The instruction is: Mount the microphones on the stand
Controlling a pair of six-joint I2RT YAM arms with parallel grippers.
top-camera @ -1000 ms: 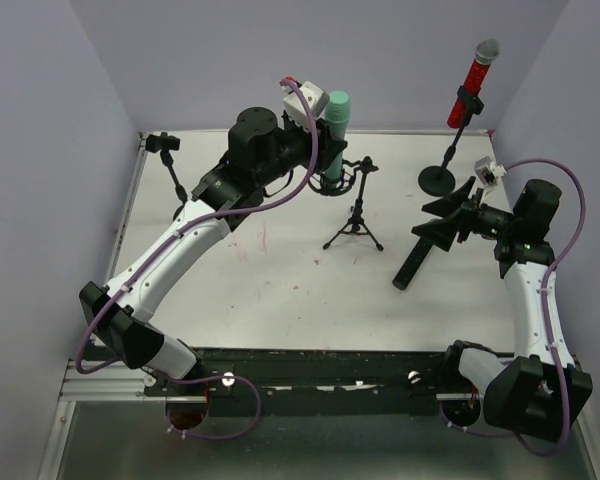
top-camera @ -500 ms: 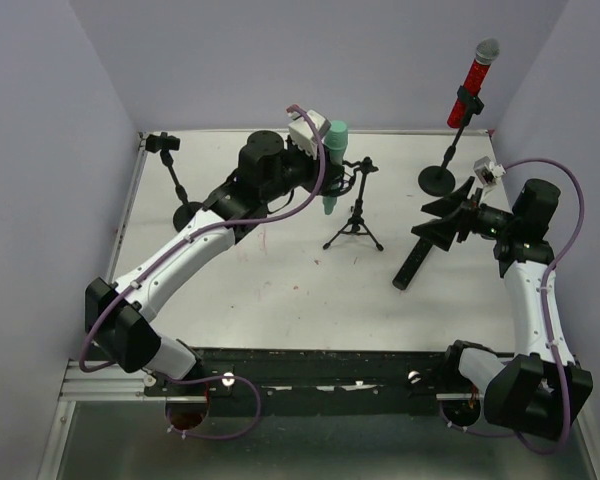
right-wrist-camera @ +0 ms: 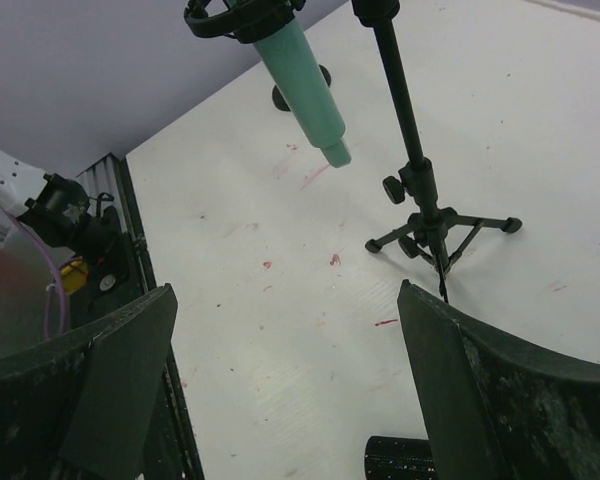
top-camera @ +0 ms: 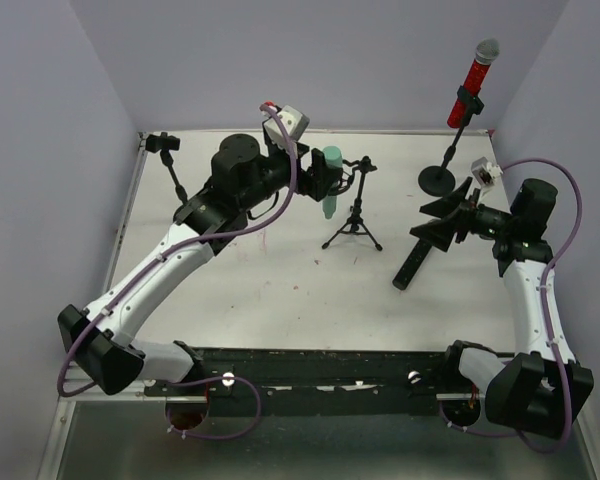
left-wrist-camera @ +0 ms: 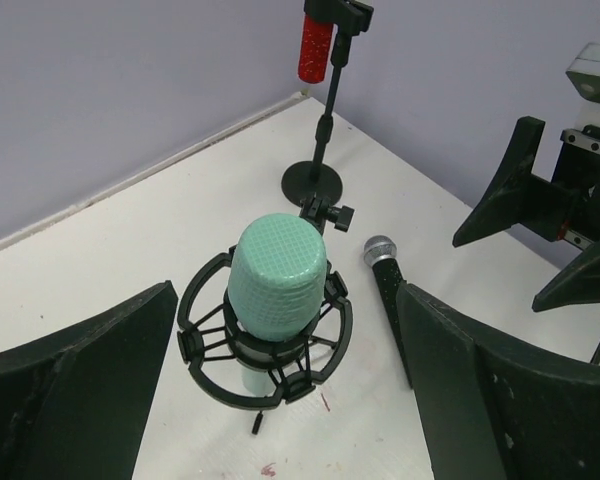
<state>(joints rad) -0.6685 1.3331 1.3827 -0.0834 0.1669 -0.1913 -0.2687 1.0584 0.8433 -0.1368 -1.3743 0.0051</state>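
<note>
The mint-green microphone (left-wrist-camera: 277, 280) hangs tilted in the black ring mount (left-wrist-camera: 202, 345) of the tripod stand (top-camera: 355, 225). My left gripper (top-camera: 318, 182) is open just left of it, its fingers apart on either side and not touching it. The red microphone (top-camera: 475, 75) sits clipped on the round-base stand (top-camera: 438, 178) at the far right. On the table lies the black microphone (top-camera: 418, 258), grey mesh head (left-wrist-camera: 378, 250) pointing away from me. My right gripper (top-camera: 435, 220) hovers open above the black microphone's far end, nothing between its fingers (right-wrist-camera: 460, 380).
A short stand with a bare clip (top-camera: 165, 145) rises at the far left corner. Purple walls close off the back and both sides. Small red marks dot the white tabletop (top-camera: 280, 290).
The left gripper lowered the mint-green microphone into the ring mount, opened, and drew back left. The microphone stays in the mount. The right arm has not moved.
</note>
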